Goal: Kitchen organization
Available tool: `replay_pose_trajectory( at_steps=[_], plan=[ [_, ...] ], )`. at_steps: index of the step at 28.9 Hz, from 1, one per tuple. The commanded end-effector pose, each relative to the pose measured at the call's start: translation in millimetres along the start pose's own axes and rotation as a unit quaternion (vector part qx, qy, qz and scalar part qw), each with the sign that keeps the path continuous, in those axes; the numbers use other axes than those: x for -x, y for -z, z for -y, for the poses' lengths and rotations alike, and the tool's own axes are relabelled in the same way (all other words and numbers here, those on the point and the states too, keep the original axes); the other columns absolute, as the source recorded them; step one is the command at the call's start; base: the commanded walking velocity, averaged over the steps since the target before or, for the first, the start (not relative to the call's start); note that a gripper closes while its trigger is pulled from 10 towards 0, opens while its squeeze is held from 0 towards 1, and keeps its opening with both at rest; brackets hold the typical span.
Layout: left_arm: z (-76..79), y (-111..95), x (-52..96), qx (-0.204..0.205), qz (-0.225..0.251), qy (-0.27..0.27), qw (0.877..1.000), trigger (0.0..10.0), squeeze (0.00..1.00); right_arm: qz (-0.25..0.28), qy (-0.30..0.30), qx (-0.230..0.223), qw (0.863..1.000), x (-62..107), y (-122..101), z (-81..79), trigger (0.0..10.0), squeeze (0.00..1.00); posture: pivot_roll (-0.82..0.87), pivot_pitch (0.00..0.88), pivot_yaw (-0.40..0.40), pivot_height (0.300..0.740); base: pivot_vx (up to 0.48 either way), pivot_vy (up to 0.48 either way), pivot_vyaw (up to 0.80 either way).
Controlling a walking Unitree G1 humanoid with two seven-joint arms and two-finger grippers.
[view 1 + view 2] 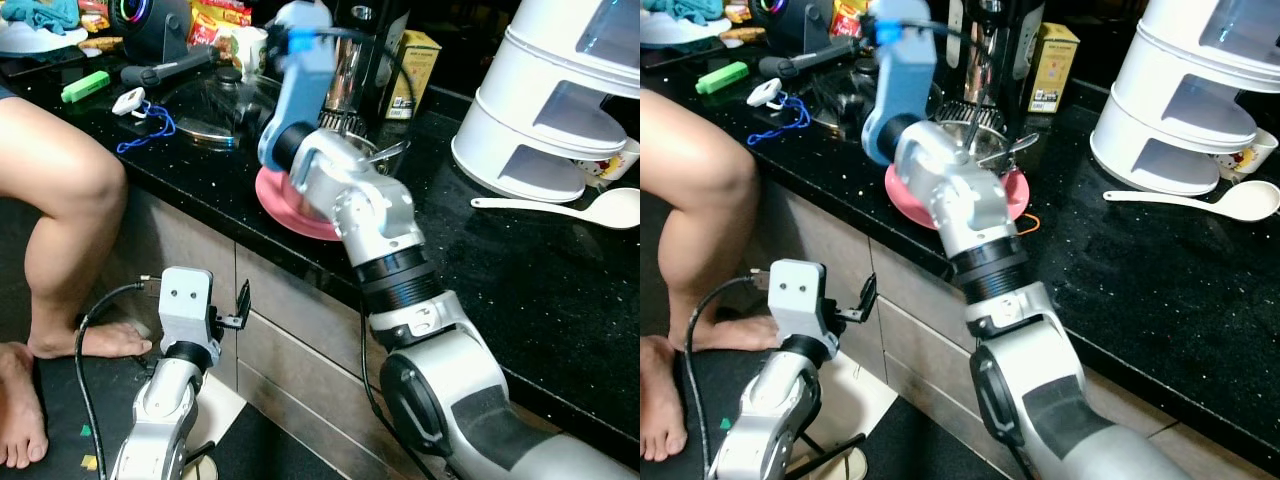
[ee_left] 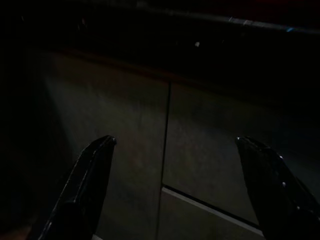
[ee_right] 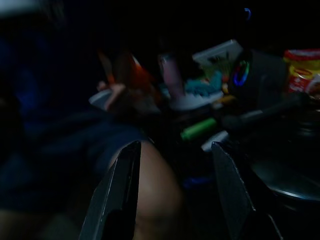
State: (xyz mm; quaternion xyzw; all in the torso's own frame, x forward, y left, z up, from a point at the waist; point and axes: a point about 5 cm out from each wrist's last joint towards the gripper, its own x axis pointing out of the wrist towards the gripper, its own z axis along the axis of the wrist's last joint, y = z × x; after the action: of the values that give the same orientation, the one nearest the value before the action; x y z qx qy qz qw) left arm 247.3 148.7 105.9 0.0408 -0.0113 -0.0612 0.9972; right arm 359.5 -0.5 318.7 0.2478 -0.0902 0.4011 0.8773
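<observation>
From the left eye view, the black counter (image 1: 520, 270) runs from the far left down to the near right. A pink plate (image 1: 290, 205) sits at its near edge, partly covered by the right arm (image 1: 370, 215), which reaches up over it toward the far clutter. A metal utensil (image 1: 385, 153) rests in a metal pot on the plate, its long axis running left to right, handle toward the right. A white spoon (image 1: 570, 208) lies on the counter well to the right, long axis also left to right, bowl at the right end, just in front of the white tiered container (image 1: 545, 100); what its compartments hold cannot be made out. A green lighter (image 1: 85, 86) and a blue cord (image 1: 148, 130) lie far left. A person's bare leg (image 1: 55, 200) hangs beside the counter on the left.

In the right eye view, the left gripper (image 1: 865, 298) hangs low in front of the cabinet drawers (image 1: 910, 320), moving.

The left wrist view is dim: its two black fingers (image 2: 90, 175) stand wide apart before the drawer fronts.

In the right wrist view, the right gripper (image 3: 172, 170) has its fingers apart with nothing between them, pointing across the counter toward the person's knee (image 3: 155, 185) and the lighter.
</observation>
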Motion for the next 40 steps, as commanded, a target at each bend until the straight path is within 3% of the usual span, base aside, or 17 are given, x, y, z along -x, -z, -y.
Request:
replay_pose_trajectory(
  at_steps=[1,3,5,7,9,12,13,15,20,23,31,34,37,40],
  plan=[
    [1.9,-7,2.2,-0.024,0.012,0.003,1.0,10.0,0.0,0.036,-0.004,-0.027,0.999,10.7,-12,11.4,10.0,0.0,0.13,0.002,-0.123,0.732,0.0,0.0,0.0],
    [-4.7,-30,7.1,-0.058,0.052,-0.026,0.997,10.0,0.0,0.085,-0.058,-0.069,0.992,33.8,-32,22.6,10.0,0.0,0.12,0.006,-0.111,0.732,0.0,0.0,0.0],
    [-8.4,-42,8.5,-0.066,0.073,-0.039,0.994,10.0,0.0,0.104,-0.093,-0.083,0.987,44.8,-38,24.9,10.0,0.0,0.12,0.007,-0.109,0.732,0.0,0.0,0.0],
    [-8.2,-60,9.3,-0.054,0.099,-0.019,0.993,10.0,0.0,0.122,-0.175,-0.098,0.972,65.2,-42,21.5,10.0,0.0,0.13,0.007,-0.109,0.732,0.0,0.0,0.0],
    [-7.3,-67,9.8,-0.05,0.109,-0.004,0.993,10.0,0.0,0.125,-0.217,-0.105,0.962,74.9,-42,18.7,10.0,0.0,0.13,0.006,-0.108,0.732,0.0,0.0,0.0],
    [-10.5,-76,10.5,-0.058,0.122,0.002,0.991,10.0,0.0,0.118,-0.259,-0.11,0.952,87.6,-37,16.9,10.0,0.0,0.14,0.005,-0.107,0.732,0.0,0.0,0.0],
    [-13.5,-84,11.3,-0.067,0.133,0.007,0.989,10.0,0.0,0.111,-0.282,-0.117,0.946,99.5,-31,19.4,10.0,0.0,0.14,0.004,-0.106,0.732,0.0,0.0,0.0],
    [-17.5,-95,12.7,-0.076,0.145,0.004,0.986,10.0,0.0,0.097,-0.298,-0.132,0.941,117.0,-19,27.0,10.0,0.0,0.15,0.003,-0.104,0.732,0.0,0.0,0.0],
    [-21.5,-108,14.1,-0.077,0.159,-0.006,0.984,10.0,0.0,0.069,-0.316,-0.15,0.934,137.5,-6,31.9,10.0,0.0,0.15,0.003,-0.102,0.732,0.0,0.0,0.0],
    [-32.4,-128,13.3,-0.076,0.187,-0.03,0.979,10.0,0.0,0.013,-0.35,-0.183,0.919,168.4,17,27.4,10.0,0.0,0.14,0.005,-0.095,0.732,0.0,0.0,0.0],
    [-57.1,-154,8.5,-0.09,0.219,-0.061,0.97,10.0,0.0,-0.005,-0.33,-0.22,0.918,192.1,35,35.6,10.0,0.0,0.13,0.011,-0.082,0.732,0.0,0.0,0.0],
    [-68.0,-163,2.4,-0.09,0.227,-0.063,0.968,10.0,0.0,-0.015,-0.336,-0.237,0.912,198.5,41,33.5,10.0,0.0,0.12,0.011,-0.077,0.732,0.0,0.0,0.0],
    [-75.7,-169,-2.0,-0.079,0.231,-0.066,0.967,10.0,0.0,-0.022,-0.341,-0.241,0.908,201.9,44,30.6,10.0,0.0,0.12,0.011,-0.077,0.732,0.0,0.0,0.0],
    [-90.3,-182,-14.2,-0.022,0.253,-0.058,0.966,10.0,0.0,-0.021,-0.348,-0.247,0.904,203.2,45,26.6,10.0,0.0,0.12,0.012,-0.07,0.732,0.0,0.0,0.0]
  ],
)
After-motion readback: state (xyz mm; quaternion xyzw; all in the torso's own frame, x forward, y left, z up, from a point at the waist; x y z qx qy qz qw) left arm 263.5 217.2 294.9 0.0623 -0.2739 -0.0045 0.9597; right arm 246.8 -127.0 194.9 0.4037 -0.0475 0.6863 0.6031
